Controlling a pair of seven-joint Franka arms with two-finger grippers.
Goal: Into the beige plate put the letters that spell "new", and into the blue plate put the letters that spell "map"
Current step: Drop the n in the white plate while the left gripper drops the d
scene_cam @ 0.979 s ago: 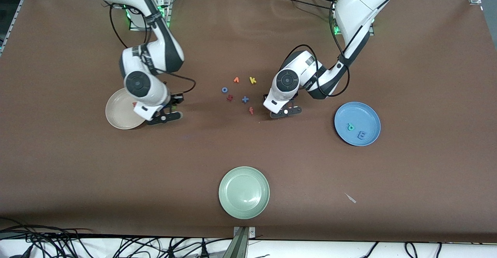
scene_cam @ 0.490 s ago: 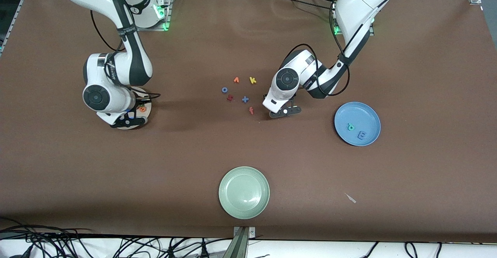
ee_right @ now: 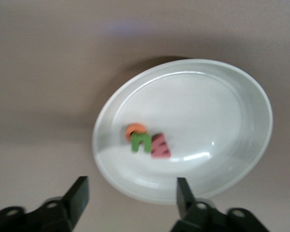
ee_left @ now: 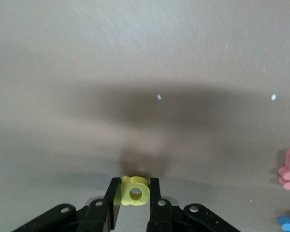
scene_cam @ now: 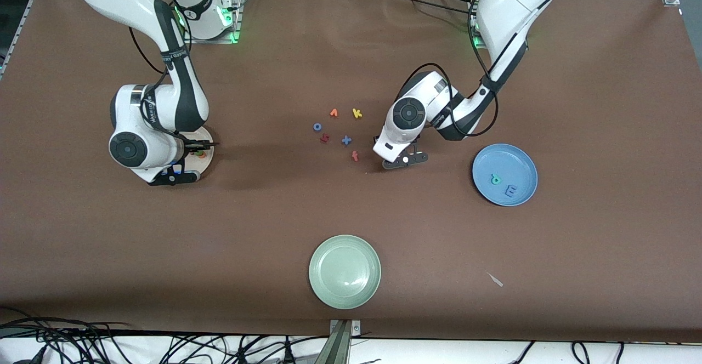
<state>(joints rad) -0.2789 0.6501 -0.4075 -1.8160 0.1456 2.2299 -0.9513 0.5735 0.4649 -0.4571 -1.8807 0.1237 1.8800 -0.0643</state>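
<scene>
reaching down from its base at the upper left of the front view, the right arm bends at the elbow and drops its wrist over the beige plate (scene_cam: 204,158) at the left middle of the frame, hiding most of that plate. the right gripper (ee_right: 131,195) hangs just above the plate with its fingers (ee_right: 78,193) spread wide and nothing between them. in the right wrist view the plate fills the middle of the frame, and the orange e (ee_right: 135,130), green n (ee_right: 141,142) and salmon-red w (ee_right: 160,146) lie bunched together in it, touching one another.

the left arm comes from the upper right of the front view, folds back toward the centre, and points its wrist down at the bare table just right of the loose letters. the left gripper (ee_left: 135,195) is clamped on the yellow a (ee_left: 135,191), which sits between the two black fingers (ee_left: 154,200) at the bottom centre of the left wrist view.

the blue plate (scene_cam: 521,161) lies at the right middle of the front view, holding the teal p (scene_cam: 496,178) and blue m (scene_cam: 510,191) side by side. a pale green plate (scene_cam: 344,271) sits at the lower centre. loose letters remain in the centre of the frame: orange v (scene_cam: 333,113), yellow k (scene_cam: 356,113), blue o (scene_cam: 317,126) and red f (scene_cam: 355,156).
</scene>
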